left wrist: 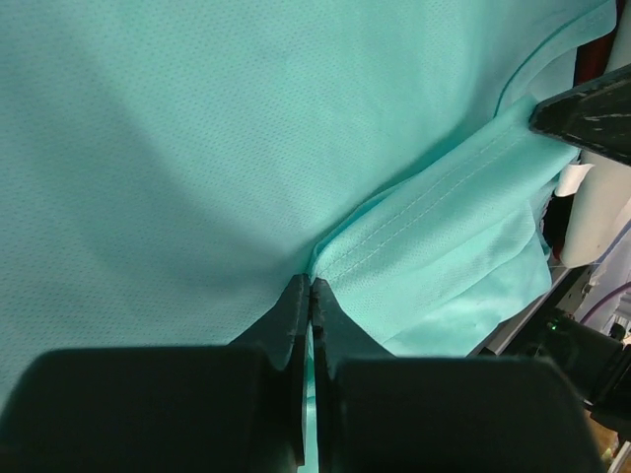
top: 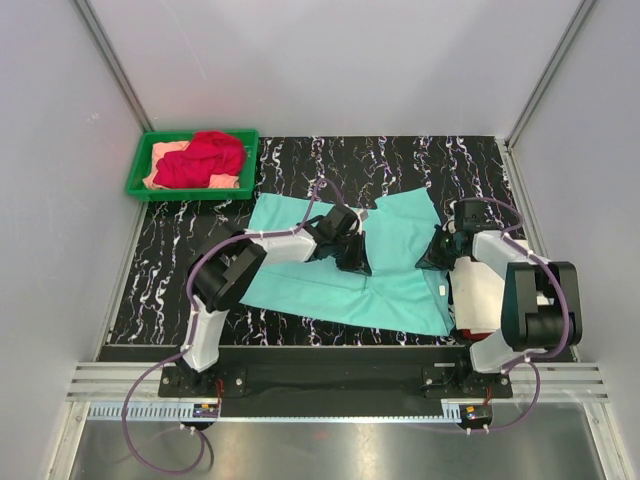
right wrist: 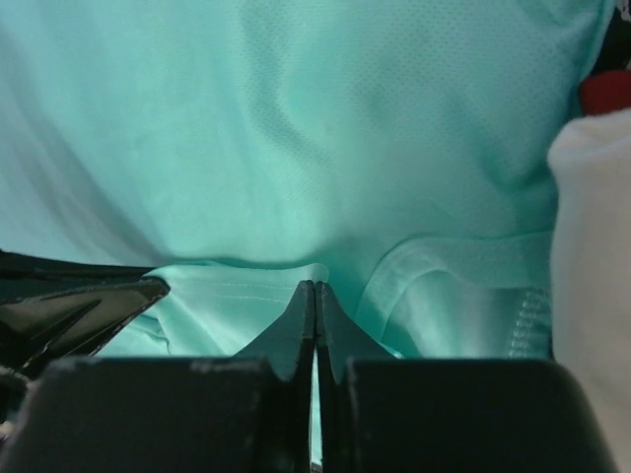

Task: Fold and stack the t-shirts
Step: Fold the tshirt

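Observation:
A mint-teal t-shirt [top: 330, 285] lies spread on the black marbled table, partly folded at its right side. My left gripper [top: 352, 262] is shut on a hemmed edge of this shirt [left wrist: 414, 236] near its middle. My right gripper [top: 432, 258] is shut on another hemmed edge of the same shirt [right wrist: 237, 296] at its right side. A red t-shirt [top: 205, 157] lies crumpled on a peach one [top: 165, 155] in the green tray. A cream-white shirt [top: 485, 295] lies over a red one [top: 475, 333] under my right arm.
The green plastic tray [top: 142, 160] stands at the table's far left corner. White walls close in the table on the left, back and right. The right arm's black finger [left wrist: 592, 113] shows at the right in the left wrist view.

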